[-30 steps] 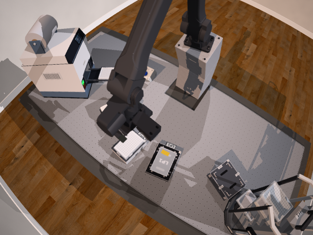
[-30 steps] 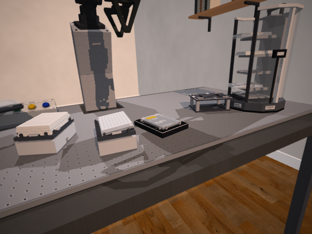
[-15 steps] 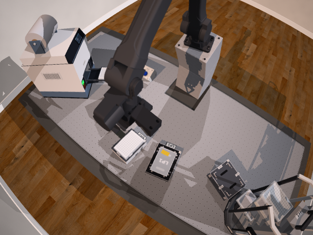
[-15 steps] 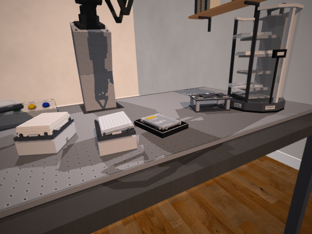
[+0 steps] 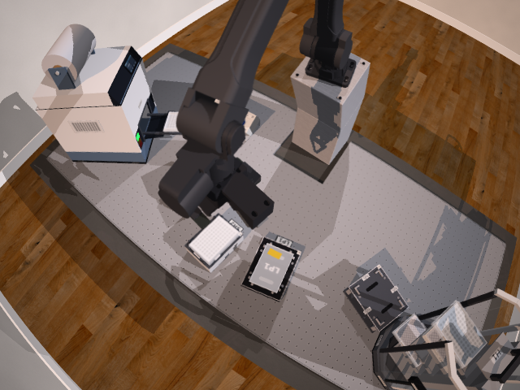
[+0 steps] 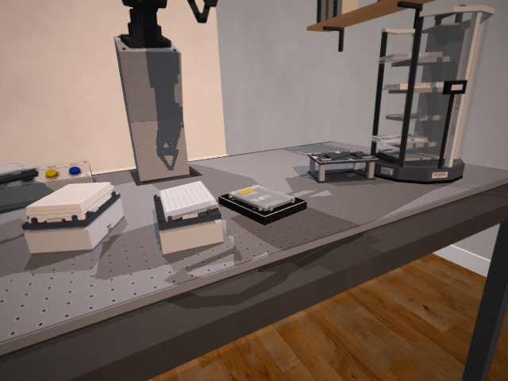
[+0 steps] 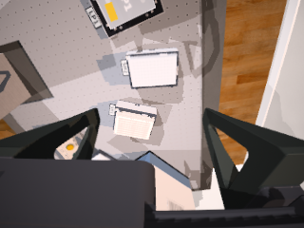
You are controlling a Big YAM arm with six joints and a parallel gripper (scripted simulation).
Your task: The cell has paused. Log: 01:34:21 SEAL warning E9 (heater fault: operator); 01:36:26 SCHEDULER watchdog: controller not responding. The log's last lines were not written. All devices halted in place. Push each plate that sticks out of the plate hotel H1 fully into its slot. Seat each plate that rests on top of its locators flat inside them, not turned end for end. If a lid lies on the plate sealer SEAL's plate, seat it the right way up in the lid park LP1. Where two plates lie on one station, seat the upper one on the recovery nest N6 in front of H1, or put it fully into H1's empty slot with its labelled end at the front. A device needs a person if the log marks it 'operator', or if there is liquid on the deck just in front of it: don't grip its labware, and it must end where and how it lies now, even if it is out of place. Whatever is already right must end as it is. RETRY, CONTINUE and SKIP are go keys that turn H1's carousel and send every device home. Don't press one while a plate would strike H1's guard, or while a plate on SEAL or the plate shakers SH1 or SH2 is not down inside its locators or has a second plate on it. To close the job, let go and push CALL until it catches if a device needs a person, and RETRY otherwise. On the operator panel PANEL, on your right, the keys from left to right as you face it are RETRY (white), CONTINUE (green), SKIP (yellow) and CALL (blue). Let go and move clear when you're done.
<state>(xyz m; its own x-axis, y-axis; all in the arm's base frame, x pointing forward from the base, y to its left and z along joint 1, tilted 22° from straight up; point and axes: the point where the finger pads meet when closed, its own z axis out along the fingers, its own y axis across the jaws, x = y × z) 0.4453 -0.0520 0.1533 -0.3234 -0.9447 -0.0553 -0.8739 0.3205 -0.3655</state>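
Note:
My gripper [image 7: 151,114] is open and empty, high above the left part of the deck; only a fingertip shows at the top of the exterior view. Below it, one shaker carries what looks like two stacked white plates [image 6: 69,200] [image 7: 134,123]. The shaker beside it carries a single white plate [image 5: 214,241] [image 6: 186,199] [image 7: 153,69]. The lid park LP1 [image 5: 249,282] [image 6: 268,216] holds a clear lid [image 5: 271,268] [image 6: 262,198] [image 7: 125,10] with a yellow tag. The recovery nest N6 [image 5: 375,296] [image 6: 342,157] is bare. The plate hotel H1 [image 5: 440,344] [image 6: 422,102] holds clear plates [image 5: 457,325].
The plate sealer SEAL [image 5: 96,109] stands at the back left with a white plate [image 5: 171,121] on its drawer. The operator panel PANEL [image 6: 61,172] shows its yellow and blue keys. The arm's pedestal [image 5: 329,109] [image 6: 153,110] stands at the deck's middle back.

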